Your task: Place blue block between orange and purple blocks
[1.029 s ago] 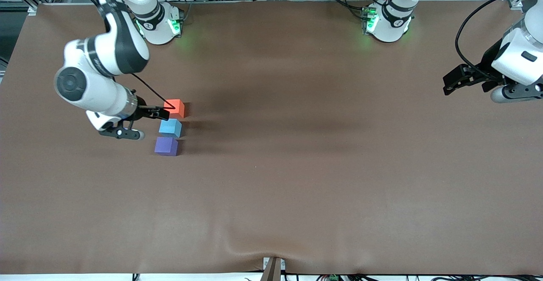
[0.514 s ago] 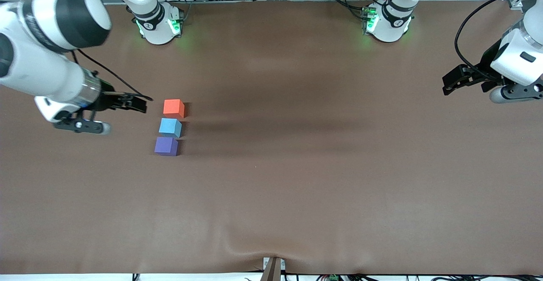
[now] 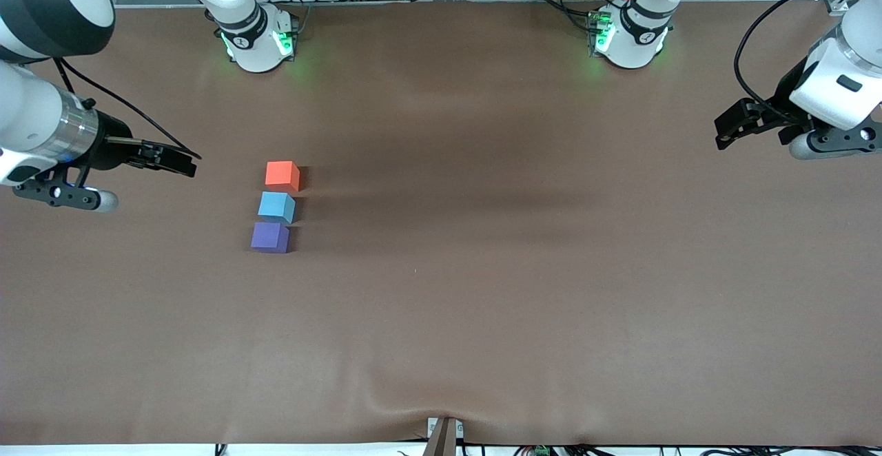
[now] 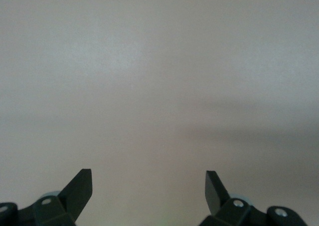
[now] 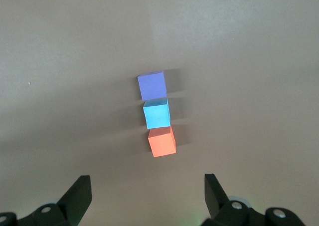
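Three cubes stand in a short row on the brown table [image 3: 482, 270], toward the right arm's end. The orange block [image 3: 282, 174] is farthest from the front camera. The blue block [image 3: 276, 206] sits in the middle, close to both others. The purple block [image 3: 270, 237] is nearest. The right wrist view shows the same row: purple [image 5: 152, 85], blue [image 5: 156, 113], orange [image 5: 162, 141]. My right gripper [image 3: 180, 163] [image 5: 148, 183] is open and empty, apart from the blocks, over bare table. My left gripper [image 3: 730, 129] [image 4: 148, 178] waits open over the left arm's end.
The two arm bases [image 3: 258, 36] [image 3: 630, 32] stand along the table's back edge, with cables and racks past it. A small bracket [image 3: 443, 434] sits at the middle of the front edge, where the cloth wrinkles.
My right gripper has drawn back from beside the orange and blue blocks toward the right arm's end of the table. The three blocks stayed put. The left arm shifted only slightly.
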{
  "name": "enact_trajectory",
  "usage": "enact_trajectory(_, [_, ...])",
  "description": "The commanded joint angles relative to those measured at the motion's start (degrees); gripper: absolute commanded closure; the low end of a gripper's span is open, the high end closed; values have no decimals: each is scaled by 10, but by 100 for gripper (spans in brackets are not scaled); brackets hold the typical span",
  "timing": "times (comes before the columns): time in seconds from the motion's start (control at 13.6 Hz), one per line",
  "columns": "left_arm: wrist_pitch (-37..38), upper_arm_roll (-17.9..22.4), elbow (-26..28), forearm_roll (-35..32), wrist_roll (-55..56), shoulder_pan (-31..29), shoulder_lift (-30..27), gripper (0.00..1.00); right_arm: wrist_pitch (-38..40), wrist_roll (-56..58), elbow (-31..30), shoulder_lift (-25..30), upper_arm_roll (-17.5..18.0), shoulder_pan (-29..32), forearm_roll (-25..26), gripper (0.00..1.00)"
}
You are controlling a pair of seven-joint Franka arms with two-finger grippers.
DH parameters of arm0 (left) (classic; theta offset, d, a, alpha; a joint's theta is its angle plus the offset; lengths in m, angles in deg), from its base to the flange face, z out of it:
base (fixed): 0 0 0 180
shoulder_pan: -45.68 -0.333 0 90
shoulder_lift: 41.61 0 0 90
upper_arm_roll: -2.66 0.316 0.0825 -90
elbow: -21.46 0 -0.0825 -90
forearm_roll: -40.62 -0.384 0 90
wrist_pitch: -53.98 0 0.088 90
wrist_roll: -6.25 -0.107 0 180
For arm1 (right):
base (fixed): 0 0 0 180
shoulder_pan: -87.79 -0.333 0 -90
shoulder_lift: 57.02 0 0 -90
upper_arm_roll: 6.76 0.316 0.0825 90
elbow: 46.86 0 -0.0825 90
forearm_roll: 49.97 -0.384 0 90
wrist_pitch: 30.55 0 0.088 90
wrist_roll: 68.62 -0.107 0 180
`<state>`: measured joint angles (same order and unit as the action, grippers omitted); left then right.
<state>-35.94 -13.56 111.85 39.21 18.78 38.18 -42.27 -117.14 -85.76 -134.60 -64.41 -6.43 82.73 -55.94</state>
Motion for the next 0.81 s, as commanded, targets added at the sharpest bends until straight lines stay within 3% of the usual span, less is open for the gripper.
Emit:
enact_trajectory(0.0, [-9,0,15,8,-9,-7,-17,0,9,23,5,23,13,34,-10,0])
enact_trajectory(0.22, [-6,5,7,8,-11,-8,-14,0,29,87,5,41,13,64,-12,0])
enact_trajectory(0.73, [-3,6,-6,5,-10,-19,-12,0,34,34,1,90,17,59,-5,0])
